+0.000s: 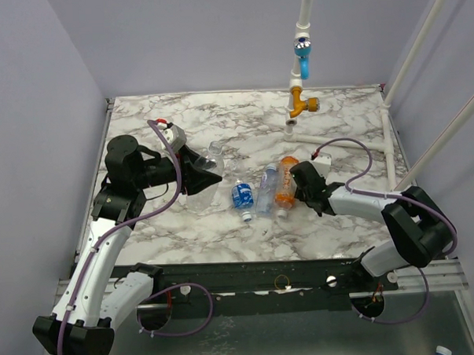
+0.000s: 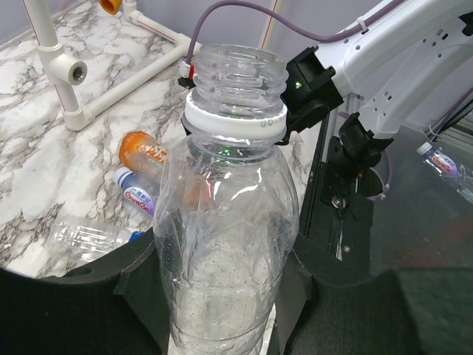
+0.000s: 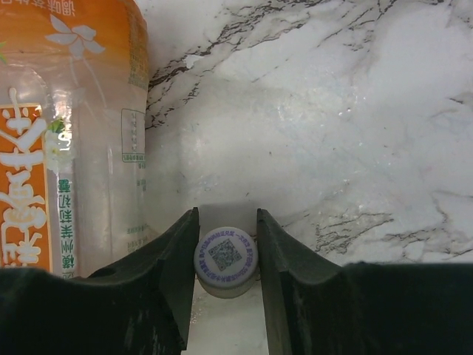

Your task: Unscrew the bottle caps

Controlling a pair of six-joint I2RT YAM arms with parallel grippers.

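Judging from its bare threaded neck, the clear bottle [image 2: 225,207] has already lost its cap; only a white collar ring sits under the open mouth. The left gripper [image 2: 225,285] has its fingers pressed against this bottle's body on both sides, at about 9 o'clock from the other three bottles. The right gripper [image 3: 226,235] pinches a white cap [image 3: 225,260] between its fingers, low over the marble table [image 3: 355,133] and at 3 o'clock of the orange bottle [image 3: 66,148]. So one of four looks done.

The orange bottle, the slim light-blue bottle [image 1: 267,188] and the dark-blue-labelled bottle [image 1: 240,195] lie side by side. They are probably capped, though their necks show too small to be sure.

Only the left wrist view shows the open mouth, and only the right wrist view shows the pinched cap. The top view alone gives the whole layout.
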